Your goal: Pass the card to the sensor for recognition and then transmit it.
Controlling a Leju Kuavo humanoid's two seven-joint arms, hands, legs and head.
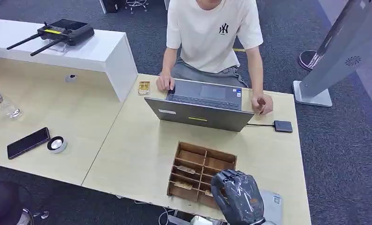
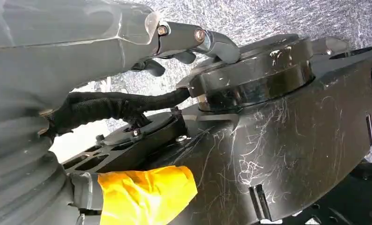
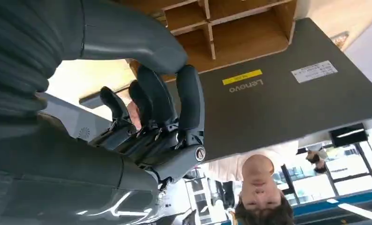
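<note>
One hand, the right hand (image 1: pixel 236 194), hovers over the wooden tray (image 1: pixel 200 161) with fingers curled, holding nothing. Left hand (image 2: pixel 174 42): fingers bent, state unclear. A laptop (image 1: pixel 200 115) stands beyond the tray.

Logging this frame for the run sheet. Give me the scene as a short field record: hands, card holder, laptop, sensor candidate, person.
right hand: raised over the near right corner of the wooden organizer, fingers curled, nothing visibly held
left hand: hanging by the robot's dark body parts, holding nothing
wooden organizer: on the table at the near edge, open slots, cards lying in some of them
laptop: open, its lid back toward the robot, just beyond the organizer
small dark box: right of the laptop, cabled to it; possibly the sensor
person: seated behind the laptop, hands at its sides
</note>
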